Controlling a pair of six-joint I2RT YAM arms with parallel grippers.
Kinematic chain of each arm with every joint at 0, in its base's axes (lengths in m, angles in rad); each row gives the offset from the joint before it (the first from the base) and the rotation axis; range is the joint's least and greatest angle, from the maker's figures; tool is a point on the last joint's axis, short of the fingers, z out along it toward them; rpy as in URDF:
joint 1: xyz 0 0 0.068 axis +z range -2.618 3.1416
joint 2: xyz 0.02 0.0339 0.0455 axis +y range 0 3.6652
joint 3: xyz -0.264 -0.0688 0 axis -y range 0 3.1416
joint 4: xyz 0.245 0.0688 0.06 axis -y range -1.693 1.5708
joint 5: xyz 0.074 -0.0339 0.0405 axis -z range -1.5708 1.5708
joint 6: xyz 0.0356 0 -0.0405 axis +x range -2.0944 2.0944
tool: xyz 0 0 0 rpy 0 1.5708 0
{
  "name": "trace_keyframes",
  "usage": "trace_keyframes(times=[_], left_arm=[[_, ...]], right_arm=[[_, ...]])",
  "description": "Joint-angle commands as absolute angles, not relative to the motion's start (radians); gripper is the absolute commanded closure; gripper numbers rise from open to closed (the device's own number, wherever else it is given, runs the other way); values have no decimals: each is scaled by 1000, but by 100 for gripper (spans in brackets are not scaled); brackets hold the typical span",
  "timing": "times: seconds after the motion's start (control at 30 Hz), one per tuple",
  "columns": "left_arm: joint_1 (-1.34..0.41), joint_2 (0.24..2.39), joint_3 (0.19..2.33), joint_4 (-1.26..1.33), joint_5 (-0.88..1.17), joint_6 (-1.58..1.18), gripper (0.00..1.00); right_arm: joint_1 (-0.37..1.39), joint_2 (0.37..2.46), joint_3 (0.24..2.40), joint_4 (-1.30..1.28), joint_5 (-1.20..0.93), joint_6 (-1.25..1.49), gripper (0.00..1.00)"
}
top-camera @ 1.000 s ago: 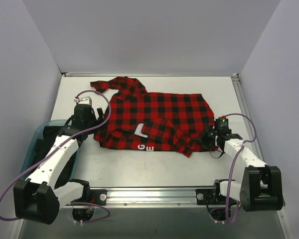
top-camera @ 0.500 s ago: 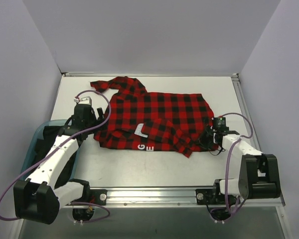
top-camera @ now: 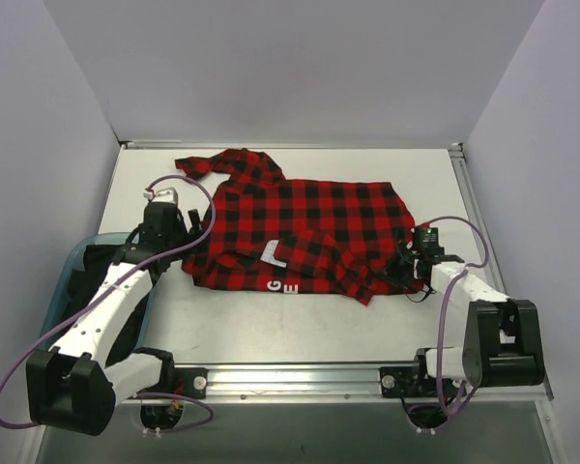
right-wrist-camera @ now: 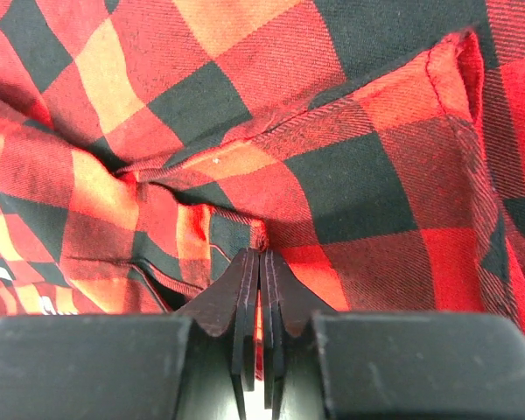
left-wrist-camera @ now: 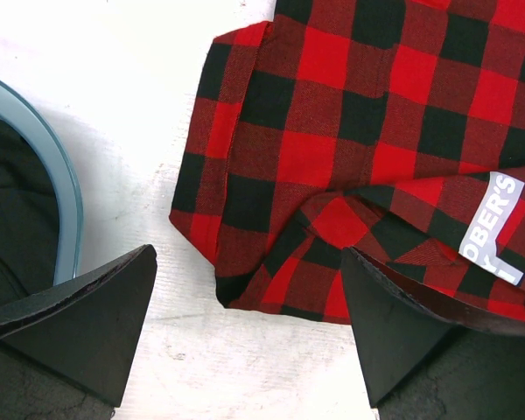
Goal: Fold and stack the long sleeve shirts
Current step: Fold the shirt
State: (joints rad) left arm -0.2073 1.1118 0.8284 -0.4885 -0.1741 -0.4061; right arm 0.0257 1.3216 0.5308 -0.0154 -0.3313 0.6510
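One long sleeve shirt [top-camera: 309, 227], red-and-black check, lies spread across the middle of the table, a sleeve reaching to the back left. White letters and a grey label [top-camera: 274, 254] show at its front hem. My left gripper [top-camera: 186, 232] hovers open over the shirt's left corner [left-wrist-camera: 245, 210], with bare table and the shirt's edge between its fingers [left-wrist-camera: 87, 306]. My right gripper [top-camera: 404, 269] is at the shirt's front right edge. In the right wrist view its jaws [right-wrist-camera: 261, 255] are shut, with a thin fold of the checked cloth [right-wrist-camera: 332, 175] pinched between them.
A light blue bin [top-camera: 70, 263] with dark cloth inside sits at the left edge beside my left arm; its rim [left-wrist-camera: 59, 166] shows in the left wrist view. Grey walls close the table on three sides. A metal rail [top-camera: 300, 372] runs along the near edge.
My right gripper has slid a little toward the shirt's edge and its jaws have closed fully on the cloth. The left arm and the shirt have not moved.
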Motion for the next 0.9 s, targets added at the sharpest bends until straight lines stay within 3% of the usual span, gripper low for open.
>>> trace_keyframes(times=[0.0, 0.3, 0.87], left_arm=[[-204, 1108, 833, -443, -164, -393, 5], [-204, 1109, 831, -443, -164, -393, 4], [-206, 1126, 833, -442, -135, -388, 5]], right_arm=[[26, 1275, 583, -58, -330, 597, 100], [25, 1166, 713, -248, -138, 433, 100], [20, 1307, 773, -201, 28, 383, 100]])
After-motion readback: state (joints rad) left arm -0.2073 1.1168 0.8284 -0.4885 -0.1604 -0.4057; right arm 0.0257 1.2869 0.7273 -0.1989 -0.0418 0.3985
